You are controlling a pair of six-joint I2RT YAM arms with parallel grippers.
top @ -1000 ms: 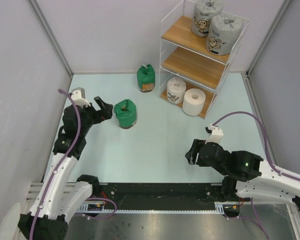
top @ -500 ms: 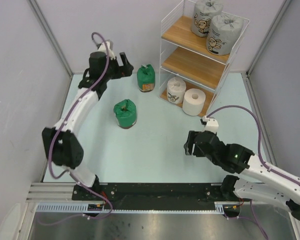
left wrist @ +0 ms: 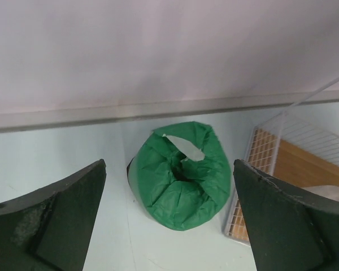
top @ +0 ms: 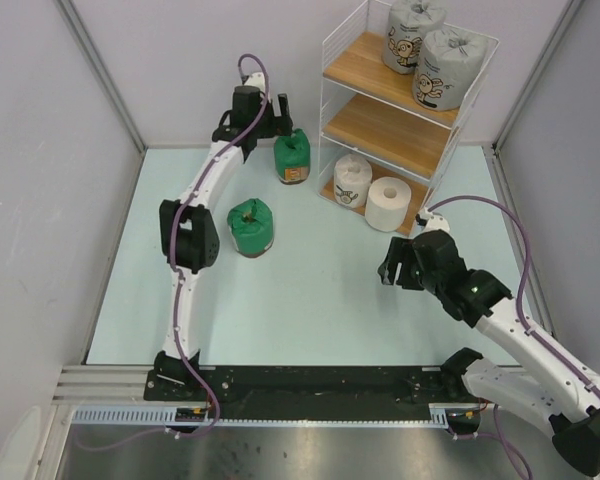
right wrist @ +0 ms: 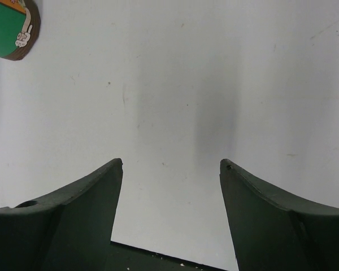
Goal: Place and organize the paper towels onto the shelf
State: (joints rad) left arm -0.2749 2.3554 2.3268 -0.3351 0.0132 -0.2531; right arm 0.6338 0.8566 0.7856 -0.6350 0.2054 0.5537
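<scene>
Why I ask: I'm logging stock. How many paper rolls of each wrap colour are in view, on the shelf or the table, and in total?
Grey cartoon-print wrapped paper rolls: 2
Green wrapped paper rolls: 2
White-wrapped paper roll: 1
Bare white paper roll: 1
Total: 6

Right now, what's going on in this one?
Two arms are stocking a shelf with paper towel rolls. Four are on it: two grey-print rolls on the top board, and a white-wrapped roll and a bare white roll on the bottom board. The middle board holds nothing. The left gripper hovers open by the far green roll beside the shelf, not gripping it. A second green roll sits on the table. The right gripper is open and holds nothing.
</scene>
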